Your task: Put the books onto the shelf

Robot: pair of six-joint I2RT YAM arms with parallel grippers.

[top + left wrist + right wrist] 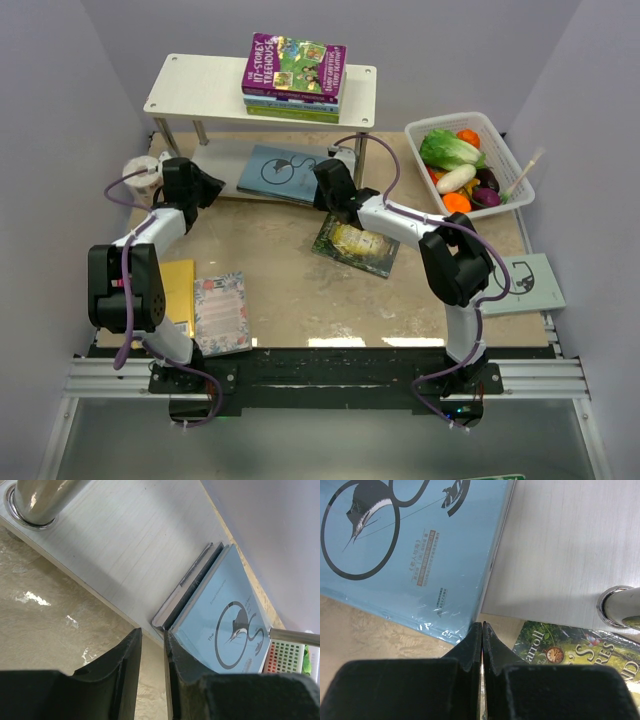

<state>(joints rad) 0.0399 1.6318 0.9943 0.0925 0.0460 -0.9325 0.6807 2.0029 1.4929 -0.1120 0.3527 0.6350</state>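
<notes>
Four books are left on the tan counter: a yellow book and a pink floral book at lower left, a dark green book at centre, a grey-green book at right. The left hand, jaws narrowly apart, holds nothing. The right hand, shut and empty, sits at a corner of the light-blue book on the lower board of the pale wooden shelf; a purple-topped stack sits above.

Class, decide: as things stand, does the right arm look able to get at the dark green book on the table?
Probably yes: the dark green book lies beside the right claw, nothing stacked on it; the claw is shut.
</notes>
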